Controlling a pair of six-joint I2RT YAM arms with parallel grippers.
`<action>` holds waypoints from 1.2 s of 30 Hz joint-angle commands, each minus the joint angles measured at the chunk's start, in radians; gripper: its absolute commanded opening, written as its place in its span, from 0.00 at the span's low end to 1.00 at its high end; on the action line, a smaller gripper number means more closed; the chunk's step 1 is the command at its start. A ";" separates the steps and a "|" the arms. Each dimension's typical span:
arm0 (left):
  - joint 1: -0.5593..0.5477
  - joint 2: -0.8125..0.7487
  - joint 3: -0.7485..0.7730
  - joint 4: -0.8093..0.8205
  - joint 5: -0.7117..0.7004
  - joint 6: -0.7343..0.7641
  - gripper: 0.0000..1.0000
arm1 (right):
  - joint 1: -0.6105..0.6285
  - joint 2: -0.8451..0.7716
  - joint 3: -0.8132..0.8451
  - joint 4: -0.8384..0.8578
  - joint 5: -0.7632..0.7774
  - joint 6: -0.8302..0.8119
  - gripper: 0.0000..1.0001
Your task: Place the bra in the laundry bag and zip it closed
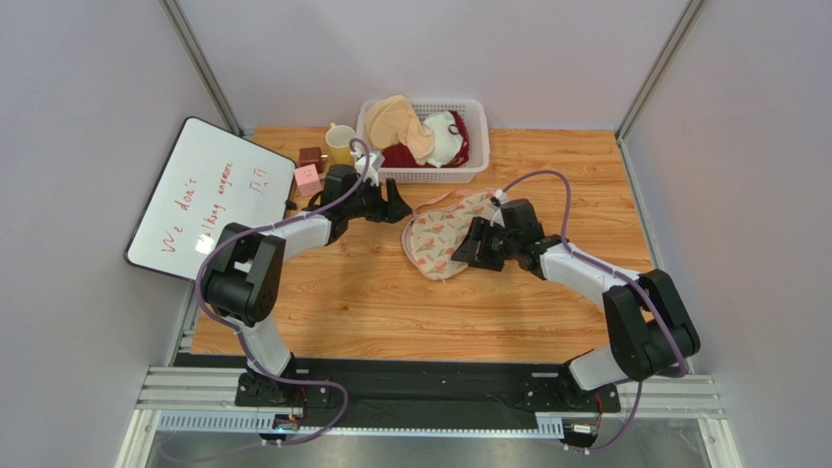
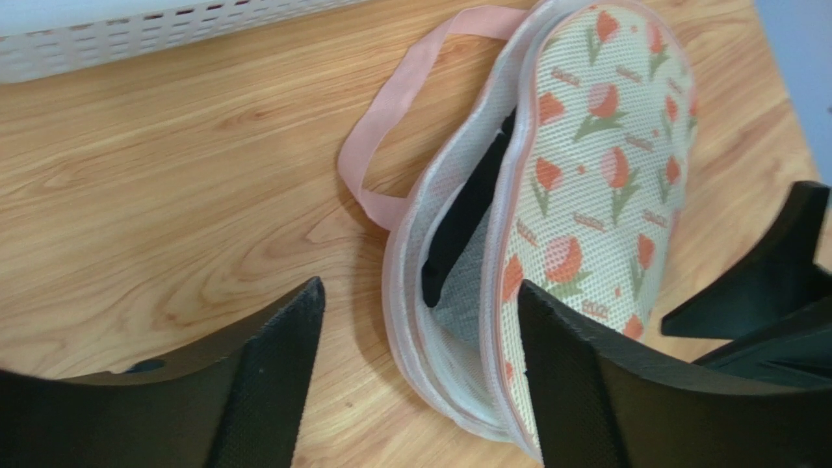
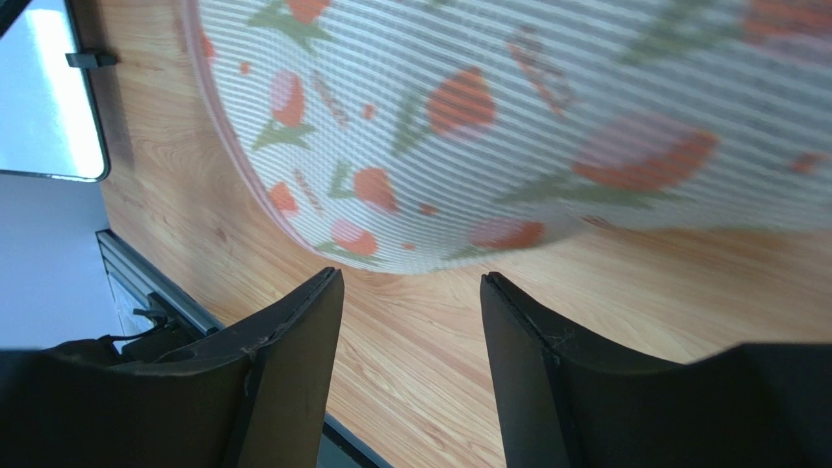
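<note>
The laundry bag point(image 1: 444, 234) lies flat on the wooden table, cream with pink-red tulip prints and a pink loop point(image 2: 391, 127). Its zipper edge gapes in the left wrist view, where the bra point(image 2: 461, 304) shows inside as grey fabric with a black band. My left gripper point(image 2: 420, 285) hangs open just over that gaping edge at the bag's left end, holding nothing. My right gripper point(image 3: 410, 276) is open beside the bag's right edge point(image 3: 469, 117), with only bare wood between its fingers.
A white slatted basket point(image 1: 477, 146) at the back holds a beige bra and a white one with red trim. A yellow mug point(image 1: 339, 144) and two small cubes point(image 1: 308, 178) stand left of it. A whiteboard point(image 1: 210, 200) lies at the left.
</note>
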State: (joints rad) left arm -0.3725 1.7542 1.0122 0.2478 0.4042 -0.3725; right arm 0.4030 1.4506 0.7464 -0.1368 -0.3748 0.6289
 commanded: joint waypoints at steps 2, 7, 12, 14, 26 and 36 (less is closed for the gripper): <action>0.006 0.069 0.026 0.237 0.290 -0.060 0.80 | 0.034 0.071 0.102 0.126 -0.016 0.021 0.56; -0.013 0.159 0.124 0.147 0.314 -0.043 0.82 | 0.034 0.138 0.133 0.187 -0.018 0.045 0.42; -0.023 0.211 0.186 0.030 0.274 -0.016 0.82 | 0.034 0.198 0.194 0.184 -0.015 0.046 0.40; -0.029 0.228 0.215 -0.011 0.224 0.000 0.82 | 0.033 0.221 0.231 0.171 -0.003 0.042 0.39; -0.028 0.266 0.281 -0.163 0.074 -0.003 0.77 | -0.001 0.130 0.226 0.083 0.004 0.029 0.55; -0.023 0.162 0.161 -0.059 0.053 -0.012 0.80 | -0.016 -0.173 -0.079 0.167 0.031 0.094 0.82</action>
State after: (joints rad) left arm -0.3988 1.9812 1.1889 0.1310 0.4583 -0.3946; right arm 0.3828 1.3483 0.7666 -0.0601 -0.3645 0.6846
